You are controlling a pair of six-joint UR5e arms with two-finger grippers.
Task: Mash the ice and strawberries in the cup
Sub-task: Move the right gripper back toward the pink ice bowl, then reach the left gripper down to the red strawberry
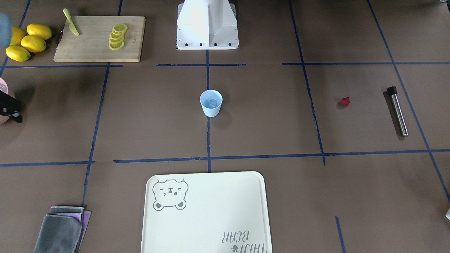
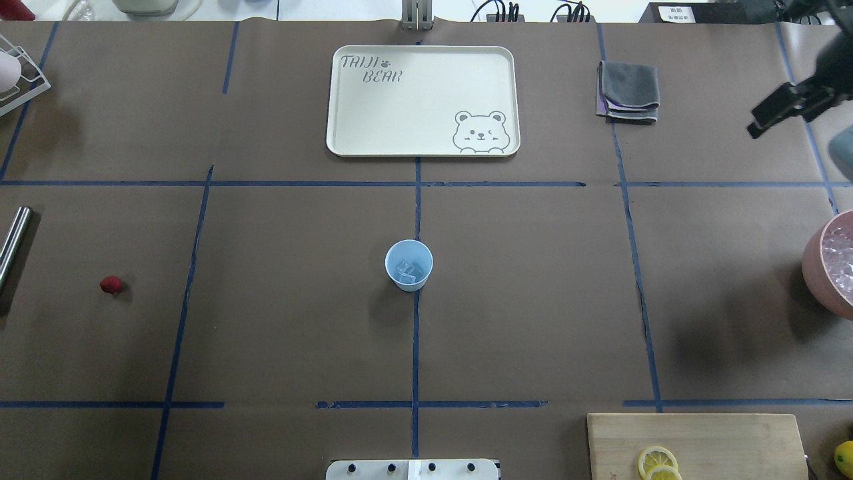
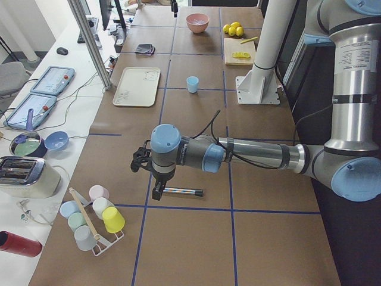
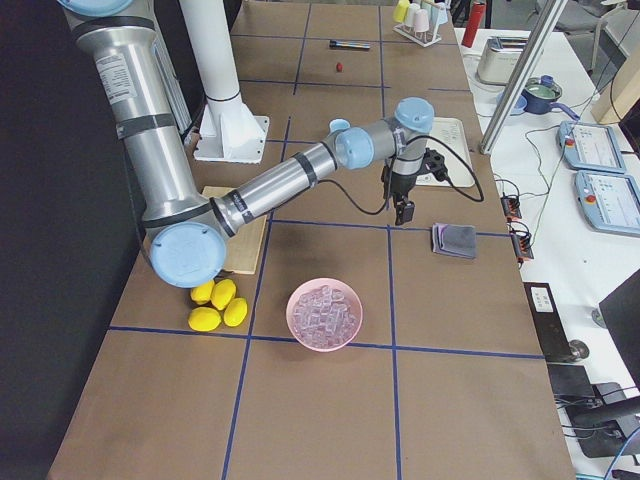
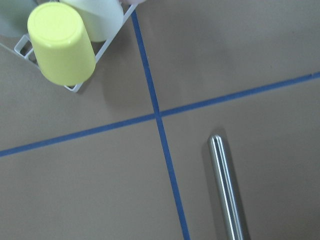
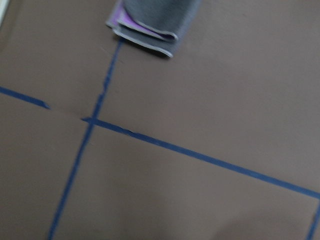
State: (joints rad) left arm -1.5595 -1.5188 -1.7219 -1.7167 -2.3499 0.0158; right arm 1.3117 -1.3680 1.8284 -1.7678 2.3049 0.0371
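Observation:
The pale blue cup [image 1: 211, 103] [image 2: 408, 265] stands upright at the table's middle with clear ice [image 1: 212, 102] [image 2: 408, 269] cubes in its bottom. A small dark-red strawberry [image 1: 345, 102] [image 2: 111, 285] lies on the paper far out on my left side. My left gripper [image 3: 156, 192] hangs high over the end of a steel muddler [image 3: 181, 192] [image 5: 227, 190]; I cannot tell whether it is open or shut. My right gripper [image 2: 756, 128] [image 4: 403, 212] hovers above the table between the grey cloth and the pink bowl, seen edge-on, its jaw state unclear, with nothing visibly in it.
A pink bowl [image 2: 833, 263] [image 4: 324, 314] full of ice sits at my right edge. Beyond it are a cutting board [image 1: 98, 38] with lemon slices and a knife, and whole lemons [image 1: 28, 42]. A bear tray [image 2: 420, 100], folded cloths [image 2: 628, 90] and a cup rack [image 3: 95, 217] lie around.

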